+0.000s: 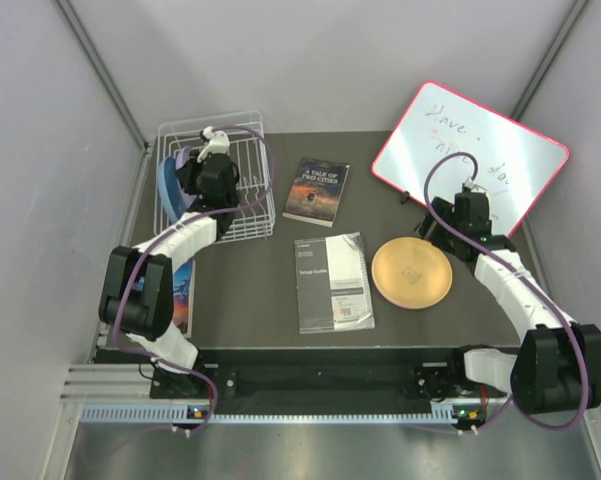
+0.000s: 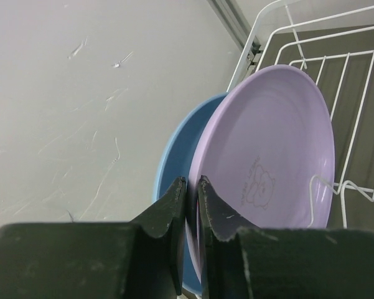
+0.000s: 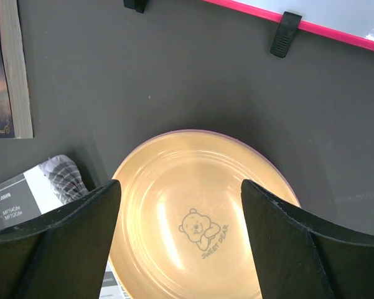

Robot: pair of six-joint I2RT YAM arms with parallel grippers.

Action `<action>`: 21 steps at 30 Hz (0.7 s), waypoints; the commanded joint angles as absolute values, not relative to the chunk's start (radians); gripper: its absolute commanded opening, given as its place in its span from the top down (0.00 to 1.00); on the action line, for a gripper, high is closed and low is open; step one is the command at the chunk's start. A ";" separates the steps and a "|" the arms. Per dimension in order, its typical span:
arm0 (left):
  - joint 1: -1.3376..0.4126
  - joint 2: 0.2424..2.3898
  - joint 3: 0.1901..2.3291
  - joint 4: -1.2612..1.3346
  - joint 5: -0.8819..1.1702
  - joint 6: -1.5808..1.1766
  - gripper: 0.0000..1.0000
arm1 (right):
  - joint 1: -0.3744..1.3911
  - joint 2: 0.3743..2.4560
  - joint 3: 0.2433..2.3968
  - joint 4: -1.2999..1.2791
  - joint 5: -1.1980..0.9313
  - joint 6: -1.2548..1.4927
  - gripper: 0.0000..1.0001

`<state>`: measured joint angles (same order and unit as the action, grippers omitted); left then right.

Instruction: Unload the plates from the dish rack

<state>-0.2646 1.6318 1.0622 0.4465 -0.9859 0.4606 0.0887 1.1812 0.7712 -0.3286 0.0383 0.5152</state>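
At the dish rack (image 1: 252, 205), note left end effector (image 2: 191, 182) pinching upright lavender plate (image 2: 274, 143) by the rim, presumably for lifting out, and right end effector (image 3: 180, 184) spread over orange plate (image 3: 199, 218) on counter (image 3: 174, 75).

you have the dish rack (image 1: 252, 222) at the far left of the table (image 1: 240, 290), with two plates on edge at its left end: the outer plate (image 2: 180, 156) on the wall side, and the inner plate (image 2: 274, 143) just right of it, its rim pinched in your left gripper (image 2: 191, 187). right of the rack lies a paperback (image 1: 317, 191), with a manual (image 1: 333, 281) in front of it. the flat plate (image 1: 411, 273) lies right of the manual, in front of the whiteboard (image 1: 470, 150) and under your spread right gripper (image 3: 180, 212).
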 commanded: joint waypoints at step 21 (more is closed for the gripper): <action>-0.250 1.743 1.008 1.126 -0.989 0.885 1.00 | 0.084 1.167 0.744 -0.282 0.040 0.486 0.21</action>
